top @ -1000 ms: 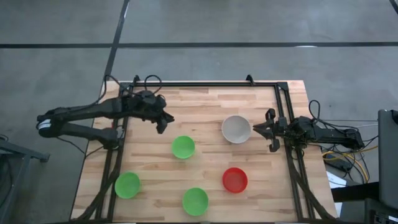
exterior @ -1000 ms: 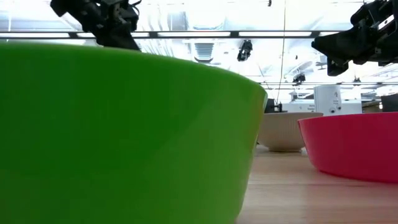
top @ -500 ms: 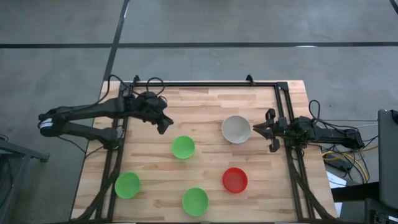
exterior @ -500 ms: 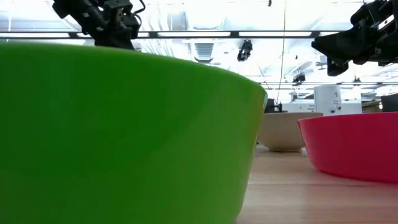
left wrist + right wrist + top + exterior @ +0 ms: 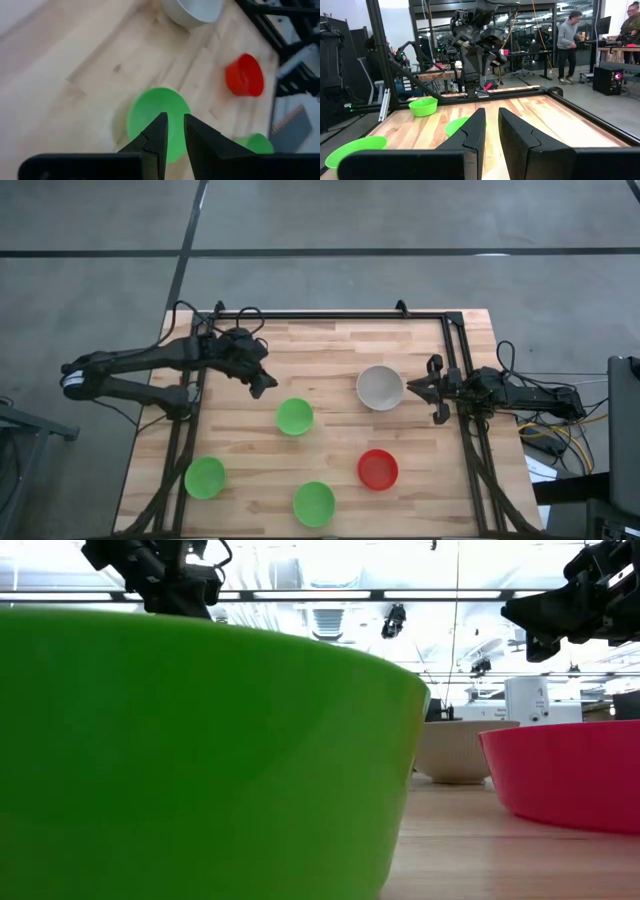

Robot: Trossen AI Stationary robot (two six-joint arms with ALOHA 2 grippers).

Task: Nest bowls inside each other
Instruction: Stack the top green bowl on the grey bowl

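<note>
Since a second ago the left end effector has drifted slightly toward the middle of the tabletop; the five bowls and the right arm lie as they did. Its fingers stand narrowly parted with nothing between them, and the left wrist view shows the nearest bright green round plastic bowl just ahead of and below the tips, not touched.

No bowl is nested yet, so this looks like the approach to a first pick. The next move probably calls for the fingers to spread wider, come down over this bowl's near rim and pinch the wall.

The pale grey-white round plastic bowl sits just beside the right end effector, which waits at the tabletop's right edge, fingers narrowly parted and empty. The red round plastic bowl and a second green bowl lie well beyond the left end effector. A third green bowl sits near the front left corner, close to the black frame rail, which leaves little side room there. Bare wood separates all the bowls, so the middle offers free space for carrying.
</note>
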